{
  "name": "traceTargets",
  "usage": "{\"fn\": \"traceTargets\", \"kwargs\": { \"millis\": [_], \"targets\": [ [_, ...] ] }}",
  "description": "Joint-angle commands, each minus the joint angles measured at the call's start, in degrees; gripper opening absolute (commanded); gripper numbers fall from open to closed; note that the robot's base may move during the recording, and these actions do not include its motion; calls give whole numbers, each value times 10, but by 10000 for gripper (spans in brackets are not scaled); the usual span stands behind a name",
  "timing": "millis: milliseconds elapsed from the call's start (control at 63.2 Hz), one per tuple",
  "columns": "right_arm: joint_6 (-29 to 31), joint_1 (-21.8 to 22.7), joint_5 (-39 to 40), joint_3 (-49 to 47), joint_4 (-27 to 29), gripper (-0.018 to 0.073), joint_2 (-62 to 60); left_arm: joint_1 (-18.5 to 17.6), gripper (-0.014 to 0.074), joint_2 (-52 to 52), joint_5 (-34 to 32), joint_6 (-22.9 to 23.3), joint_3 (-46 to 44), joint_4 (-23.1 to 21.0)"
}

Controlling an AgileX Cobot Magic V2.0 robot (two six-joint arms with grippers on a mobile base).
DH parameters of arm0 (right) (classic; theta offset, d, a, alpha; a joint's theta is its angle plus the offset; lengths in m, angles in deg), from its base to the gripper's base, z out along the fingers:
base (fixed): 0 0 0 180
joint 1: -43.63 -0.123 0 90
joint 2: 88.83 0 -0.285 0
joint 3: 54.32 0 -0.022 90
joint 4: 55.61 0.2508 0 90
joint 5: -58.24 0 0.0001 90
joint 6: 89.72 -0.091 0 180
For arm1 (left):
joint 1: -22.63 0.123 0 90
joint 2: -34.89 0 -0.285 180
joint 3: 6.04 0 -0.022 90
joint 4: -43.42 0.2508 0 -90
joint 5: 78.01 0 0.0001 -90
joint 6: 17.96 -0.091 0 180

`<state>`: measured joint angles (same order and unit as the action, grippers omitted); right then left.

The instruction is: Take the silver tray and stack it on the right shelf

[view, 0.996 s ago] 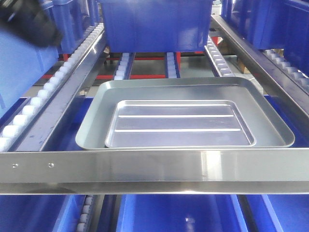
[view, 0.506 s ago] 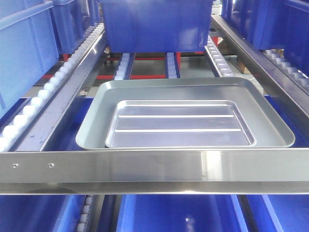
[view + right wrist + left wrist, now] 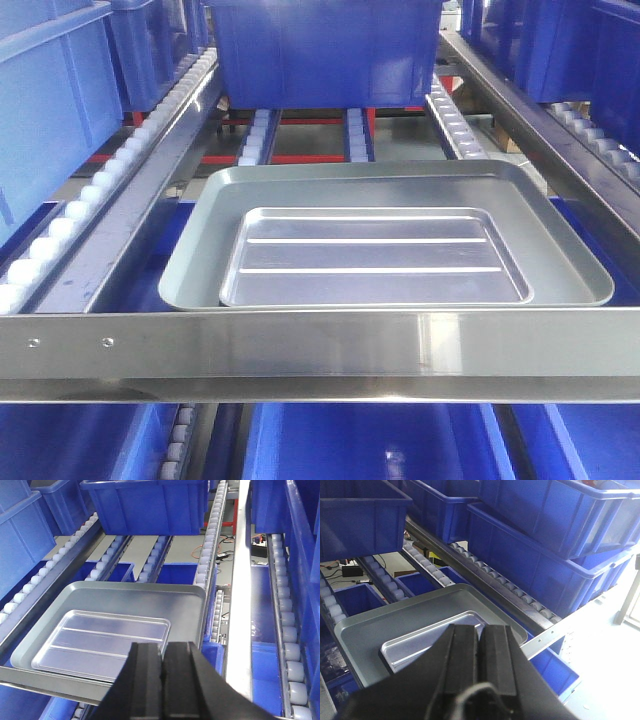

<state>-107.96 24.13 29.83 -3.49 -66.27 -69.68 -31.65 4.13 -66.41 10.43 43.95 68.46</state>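
The silver tray [image 3: 375, 255], shiny with two long ribs, lies flat inside a larger dull grey tray [image 3: 200, 240] on the right shelf, just behind the shelf's steel front crossbar [image 3: 320, 350]. My left gripper [image 3: 481, 630] is shut on nothing and is held back in front of the shelf, pointing nearly level. My right gripper [image 3: 162, 650] is likewise shut and empty, held back in front of the shelf, pointing nearly level. Neither gripper appears in the front view.
White roller rails [image 3: 60, 235] run lengthwise on both sides of the trays. A blue bin [image 3: 320, 50] stands on the shelf behind them, and more blue bins [image 3: 555, 545] fill the neighbouring levels and the level below.
A dark blurred arm at the top left of the front view one second ago has left the frame. The trays have stayed put.
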Motion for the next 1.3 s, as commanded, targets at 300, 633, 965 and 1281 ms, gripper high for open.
{"fn": "traceTargets", "kwargs": {
  "millis": [300, 633, 965, 1281],
  "targets": [
    [6, -1, 52, -15, -12, 52, 6, -3, -92, -4, -47, -1, -16, 6],
    [6, -1, 52, -15, -12, 52, 6, 23, -92, 2, -69, -311, 17, -271],
    [6, -1, 52, -15, -12, 52, 6, 275, -92, 155, -61, -314, 107, -269],
    [6, -1, 52, -15, -12, 52, 6, 430, -92, 244, -137, -314, 267, -320]
  ]
}}
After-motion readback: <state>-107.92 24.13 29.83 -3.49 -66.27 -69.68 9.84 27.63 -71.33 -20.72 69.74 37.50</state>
